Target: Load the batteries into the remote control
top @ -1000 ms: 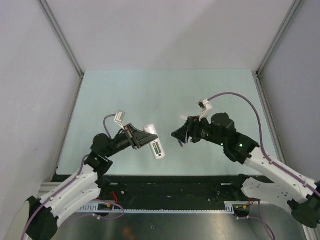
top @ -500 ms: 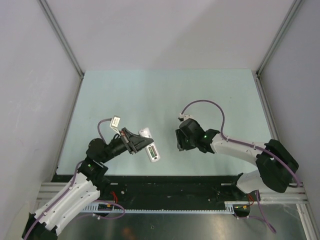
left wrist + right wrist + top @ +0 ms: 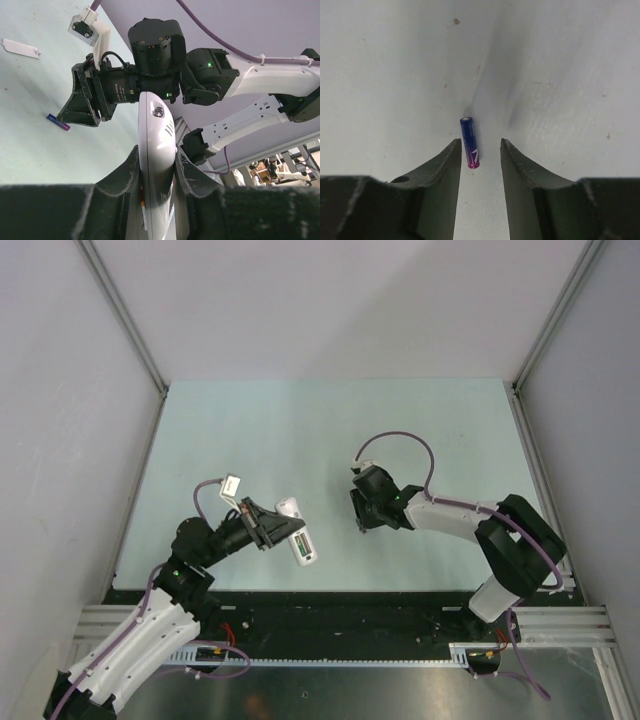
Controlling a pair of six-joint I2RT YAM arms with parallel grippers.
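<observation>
Our right claw (image 3: 480, 144) has dropped to the counter (image 3: 395, 75) in the last second and its jaws have narrowed, though they stand spread, gripping nothing. The purple battery (image 3: 469, 142) lies flat, its near end between the fingertips (image 3: 447, 165), closer to one finger. We judge a pickup is starting. Our left claw (image 3: 157, 152) pinches the remote (image 3: 156, 125), raised nearby.
</observation>
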